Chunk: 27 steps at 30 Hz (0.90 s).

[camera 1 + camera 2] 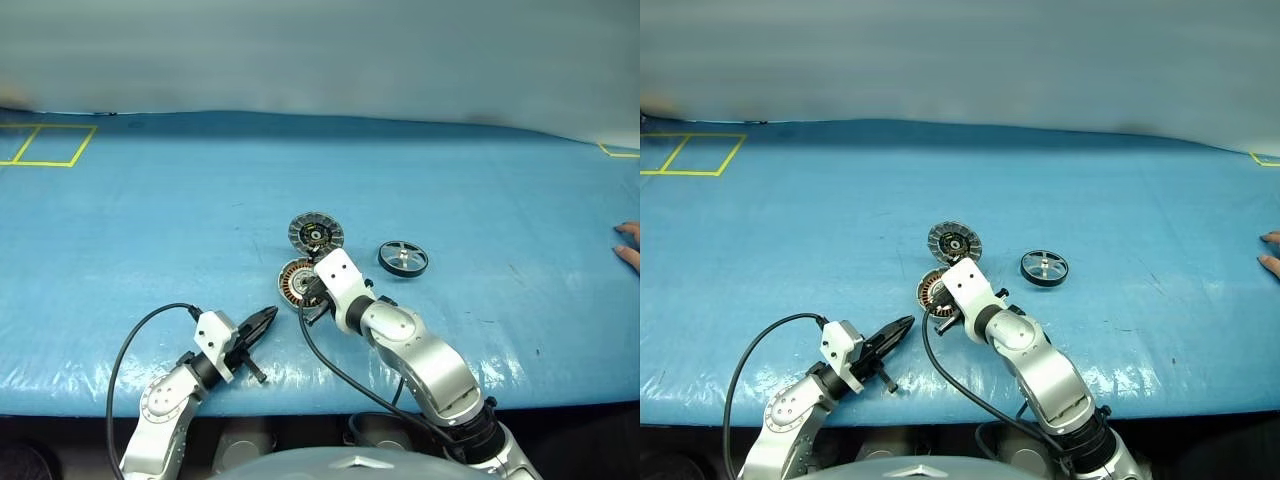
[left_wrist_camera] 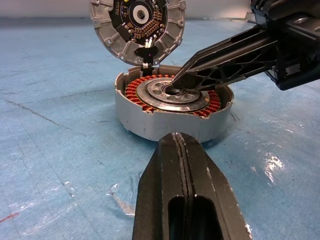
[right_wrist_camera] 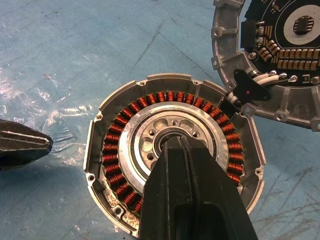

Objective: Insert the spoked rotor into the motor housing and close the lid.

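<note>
Blue plastic sheeting (image 1: 150, 220) covers the table, with yellow tape squares (image 1: 45, 145) at its far left corner.

Motor housing (image 3: 172, 150): round silver-grey cup, ring of copper-orange windings, lying flat near the middle of the table, open side up.

Lid (image 1: 316, 233): ribbed silver disc with dark centre, just beyond the housing, joined to it by short white wires, inner face showing.

Spoked rotor (image 1: 403, 258): dark-rimmed wheel, silver spokes, lying flat to the right of the lid, apart from the housing.

Right gripper (image 2: 180, 80): fingers pressed together, tip set down on the housing's central hub; it holds nothing.

Left gripper (image 1: 268, 317): fingers pressed together, empty, level and pointing at the housing from the near left, short of it.

Person's fingertips (image 1: 628, 245): resting at the table's right edge.
</note>
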{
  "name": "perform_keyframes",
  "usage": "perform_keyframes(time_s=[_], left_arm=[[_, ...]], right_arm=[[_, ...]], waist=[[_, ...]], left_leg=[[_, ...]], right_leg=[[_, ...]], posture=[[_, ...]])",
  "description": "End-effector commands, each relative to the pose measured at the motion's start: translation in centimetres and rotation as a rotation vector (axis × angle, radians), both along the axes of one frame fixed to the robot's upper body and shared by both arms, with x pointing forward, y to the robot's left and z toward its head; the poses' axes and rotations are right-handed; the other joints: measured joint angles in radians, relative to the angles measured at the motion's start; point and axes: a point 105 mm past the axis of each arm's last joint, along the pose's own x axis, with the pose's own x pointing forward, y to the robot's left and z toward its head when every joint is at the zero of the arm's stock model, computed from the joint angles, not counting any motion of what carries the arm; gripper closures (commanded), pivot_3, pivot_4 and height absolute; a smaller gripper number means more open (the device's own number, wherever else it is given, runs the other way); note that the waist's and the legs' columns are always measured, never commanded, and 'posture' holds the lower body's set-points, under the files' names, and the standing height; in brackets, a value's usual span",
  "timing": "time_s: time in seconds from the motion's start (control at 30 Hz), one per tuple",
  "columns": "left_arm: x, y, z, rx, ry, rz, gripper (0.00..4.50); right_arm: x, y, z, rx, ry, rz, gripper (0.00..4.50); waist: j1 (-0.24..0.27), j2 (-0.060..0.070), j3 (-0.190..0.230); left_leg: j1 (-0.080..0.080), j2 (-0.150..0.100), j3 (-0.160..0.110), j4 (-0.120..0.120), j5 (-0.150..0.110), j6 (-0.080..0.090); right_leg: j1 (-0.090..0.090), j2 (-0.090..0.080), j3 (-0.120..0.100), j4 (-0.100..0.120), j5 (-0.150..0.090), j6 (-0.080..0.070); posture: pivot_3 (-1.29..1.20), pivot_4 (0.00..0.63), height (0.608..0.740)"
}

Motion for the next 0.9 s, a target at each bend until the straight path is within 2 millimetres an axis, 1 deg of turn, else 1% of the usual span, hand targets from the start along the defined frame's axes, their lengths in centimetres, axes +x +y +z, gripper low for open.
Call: perform_keyframes(time_s=[0.03, 0.17, 0.4, 0.63, 0.9], left_arm=[[-0.2, -0.3, 0.6, -0.011, -0.022, -0.017, 4.50], [-0.2, -0.3, 0.6, -0.012, -0.019, -0.018, 4.50], [-0.3, -0.3, 0.5, -0.015, -0.015, -0.019, 4.50], [-0.4, -0.4, 0.5, -0.018, -0.013, -0.019, 4.50], [-0.4, -0.4, 0.5, -0.020, -0.010, -0.021, 4.50]], right_arm=[[-0.2, -0.5, -1.3, -0.025, 0.073, -0.034, 4.48], [-0.5, -0.4, -1.7, 0.005, 0.149, -0.054, 4.48], [-1.2, -0.2, -2.5, -0.004, 0.246, -0.048, 4.48], [-1.6, 0.0, -2.9, -0.064, 0.260, 0.003, 4.48], [-1.6, -0.5, -3.2, -0.195, 0.234, 0.084, 4.48]], waist=[[0.000, 0.000, 0.000], [0.000, 0.000, 0.000], [-0.001, 0.000, 0.000], [-0.003, 0.000, -0.001], [-0.005, 0.000, -0.001]], left_leg=[[0.000, 0.000, 0.000, 0.000, 0.000, 0.000], [0.000, 0.000, 0.000, 0.000, 0.000, 0.000], [0.000, 0.000, 0.000, 0.000, 0.000, 0.000], [0.001, 0.001, 0.000, 0.000, 0.000, 0.000], [0.000, 0.000, 0.000, -0.001, 0.000, 0.000]], right_leg=[[0.000, 0.000, 0.000, 0.000, 0.000, 0.000], [0.000, 0.000, 0.000, 0.000, 0.000, 0.000], [0.000, -0.001, 0.000, 0.000, 0.000, 0.000], [0.000, -0.005, -0.001, 0.000, 0.000, -0.001], [0.000, -0.007, -0.002, -0.001, 0.000, -0.001]], posture=[[0.00, 0.150, 0.740], [0.00, 0.150, 0.740], [0.00, 0.150, 0.740], [0.00, 0.150, 0.740], [0.00, 0.150, 0.740]])
